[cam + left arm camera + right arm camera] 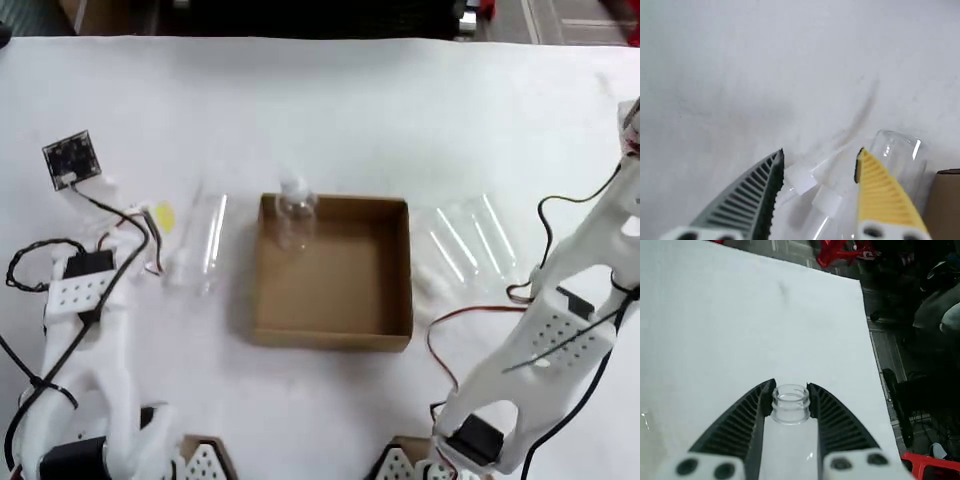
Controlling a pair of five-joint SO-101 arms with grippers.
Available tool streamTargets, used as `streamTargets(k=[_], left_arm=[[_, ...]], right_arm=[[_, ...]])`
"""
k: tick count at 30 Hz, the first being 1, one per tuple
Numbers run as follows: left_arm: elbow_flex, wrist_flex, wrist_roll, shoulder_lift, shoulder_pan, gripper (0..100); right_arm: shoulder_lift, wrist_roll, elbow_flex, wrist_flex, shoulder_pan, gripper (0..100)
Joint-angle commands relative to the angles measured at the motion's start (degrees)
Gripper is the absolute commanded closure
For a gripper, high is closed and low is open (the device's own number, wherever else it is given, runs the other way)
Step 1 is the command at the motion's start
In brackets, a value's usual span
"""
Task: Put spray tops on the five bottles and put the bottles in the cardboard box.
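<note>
At the right gripper (790, 386), closed on its neck, a clear plastic bottle (790, 407) points its open mouth straight ahead, while the open left gripper (820, 151) straddles what seems a white plastic spray top (800, 181) lying on the table (740, 75).

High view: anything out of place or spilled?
Nothing spilled or damaged, but a clear bottle lies on its side left of the cardboard box, more bottles to its right; one capped bottle stands inside. Loose spray tops lie between the fingers of the open left gripper. The right gripper holds an uncapped bottle.
</note>
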Motion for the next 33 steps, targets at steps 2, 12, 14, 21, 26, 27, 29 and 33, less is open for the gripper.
streamTargets(k=[2, 12, 14, 21, 26, 27, 29, 33], left_arm=[[-3.3, 4.7, 0.4, -7.0, -0.5, 78], [0.0, 14.5, 0.4, -36.3, -1.1, 78], [1.7, 14.5, 0.4, -43.3, -0.7, 78], [1.0, 17.5, 0.4, -70.8, 5.3, 77], [-1.6, 21.5, -3.9, -77.3, 6.0, 78], [-2.1, 22.1, -5.8, -76.3, 6.1, 78], [-2.7, 22.1, -6.6, -76.4, 6.2, 78], [-3.7, 22.2, 1.1, -77.3, 10.5, 80]], right_arm=[[-11.1, -5.7, 4.5, 1.8, 0.7, 98.2], [-45.6, -5.6, 38.1, 1.5, -8.0, 98.2], [-51.5, -5.6, 42.1, 1.5, -11.6, 98.2], [-64.6, -6.2, 50.8, 1.1, -23.7, 98.2], [-69.6, -7.1, 55.0, 1.1, -31.3, 98.2], [-70.2, -8.6, 55.1, 1.1, -32.8, 98.2], [-71.1, -11.2, 54.9, 0.9, -35.6, 98.2], [-72.0, -15.7, 54.9, -2.0, -42.7, 98.2]])
